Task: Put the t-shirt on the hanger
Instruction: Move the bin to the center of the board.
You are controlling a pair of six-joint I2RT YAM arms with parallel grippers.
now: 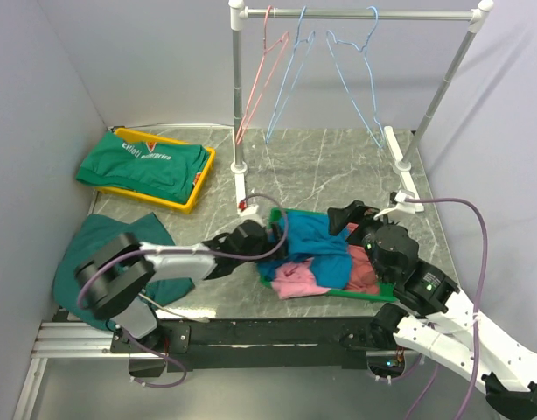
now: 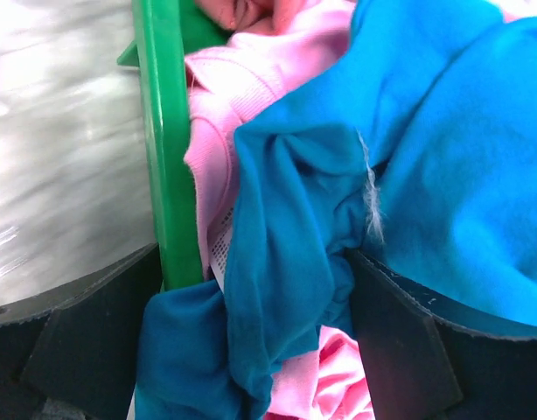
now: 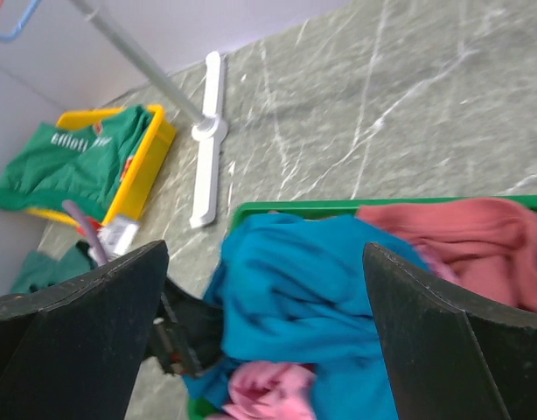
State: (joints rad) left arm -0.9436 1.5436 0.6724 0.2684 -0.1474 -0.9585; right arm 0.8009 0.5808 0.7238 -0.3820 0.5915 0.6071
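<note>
While the left arm lies low and stretched from its base toward the green tray (image 2: 163, 131), its wrist tips down over the tray's left rim. The left gripper (image 2: 255, 262) has its jaws spread wide. A bunched fold of the t-shirt (image 1: 317, 249) sits between the fingers (image 2: 400, 350). The cloth reaches the inner face of the right-hand finger, but I cannot tell whether it is pinched.

The right arm comes up from the lower right with its elbow bent, the wrist poised over the right half of the tray. The right gripper (image 3: 264, 254) is fully spread and holds nothing; its fingers frame the heap from above.

The t-shirt lies crumpled in the tray on the marble-patterned table (image 1: 338, 166), draped over a pink garment (image 2: 242, 79) and beside a darker rose one (image 3: 478, 236). Two light blue wire hangers (image 1: 371, 87) hang on the rail (image 1: 408, 14) at the back of the table, well apart from the shirt, with a pink hanger (image 1: 255, 87) to their left.

As for writing, a small white label (image 2: 220, 249) peeks out at the pink garment's edge, its print too fine to read. The green cloth (image 1: 146, 162) in the yellow bin (image 1: 203, 175) carries white lettering — too blurred to make out.
</note>
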